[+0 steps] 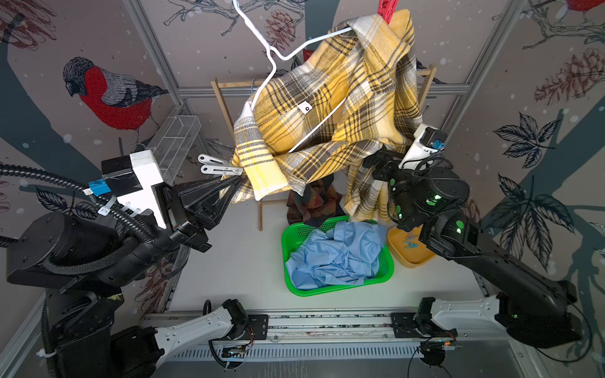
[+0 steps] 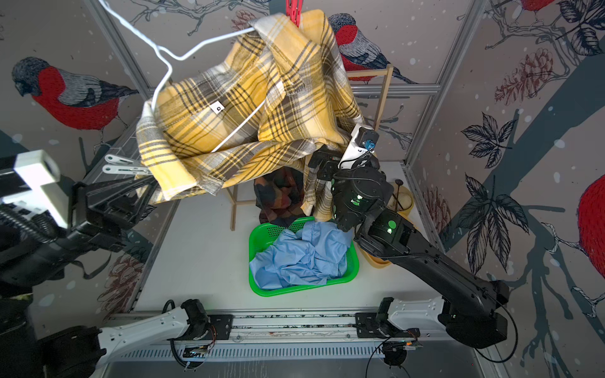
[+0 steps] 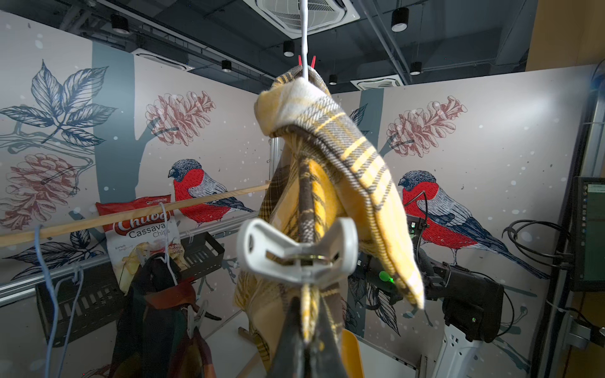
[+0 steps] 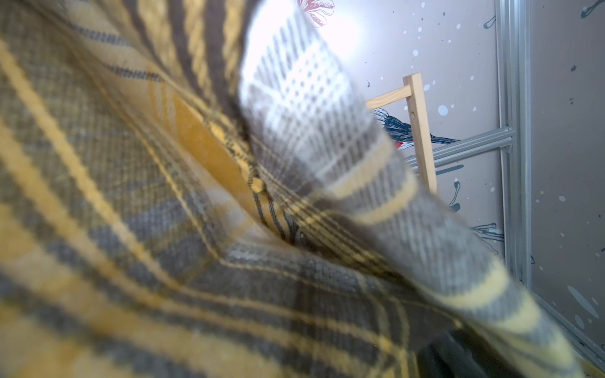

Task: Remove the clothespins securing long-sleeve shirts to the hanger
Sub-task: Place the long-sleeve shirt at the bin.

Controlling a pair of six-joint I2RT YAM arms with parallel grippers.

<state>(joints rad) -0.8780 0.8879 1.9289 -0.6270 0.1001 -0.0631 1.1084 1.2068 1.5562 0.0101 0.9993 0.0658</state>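
Observation:
A yellow-and-white plaid long-sleeve shirt (image 1: 327, 108) (image 2: 229, 124) hangs on a white wire hanger (image 1: 271, 55). A red clothespin (image 1: 388, 9) (image 3: 313, 61) grips its top. A whitish-grey clothespin (image 1: 217, 165) (image 3: 296, 252) sits on its lower left end. My left gripper (image 1: 229, 183) (image 3: 306, 314) is shut on a fold of the plaid cloth just below that pin. My right gripper (image 1: 378, 162) reaches under the shirt's right side, its fingers covered by cloth; plaid fabric (image 4: 163, 196) fills the right wrist view. A dark check shirt (image 1: 311, 203) (image 3: 157, 294) hangs behind. A light blue shirt (image 1: 337, 255) lies crumpled.
The blue shirt fills a green basket (image 1: 337, 289) on the white table. A yellow tray (image 1: 422, 260) beside it holds teal clothespins (image 1: 411, 243). A wooden rack (image 1: 226, 108) stands behind, a wire basket (image 1: 176, 140) at left, a chips bag (image 3: 144, 235) on the wall rail.

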